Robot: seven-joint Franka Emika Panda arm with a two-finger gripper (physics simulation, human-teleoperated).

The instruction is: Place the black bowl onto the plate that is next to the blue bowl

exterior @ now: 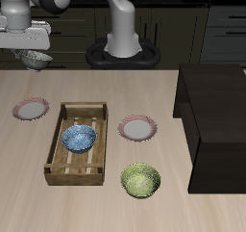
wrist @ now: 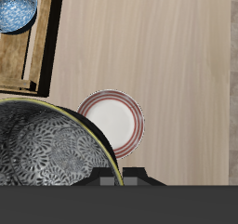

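My gripper [exterior: 35, 51] is shut on the rim of the black bowl [exterior: 36, 61] and holds it high above the table's back part. In the wrist view the black bowl [wrist: 46, 158], silvery with a dark pattern inside, fills the near field. One pink-rimmed plate [exterior: 31, 108] lies below and a little forward of the held bowl; it also shows in the wrist view [wrist: 112, 121]. The blue bowl [exterior: 79, 138] sits inside a wooden tray [exterior: 63, 113] and shows in the wrist view too [wrist: 17, 6]. A second plate [exterior: 137, 129] lies on the tray's other side.
A yellow-green bowl [exterior: 141, 181] stands near the table's front edge, in front of the second plate. A large dark box [exterior: 216, 120] fills one side of the table. The wooden tray's wall [wrist: 37, 51] lies between the plate under the gripper and the blue bowl.
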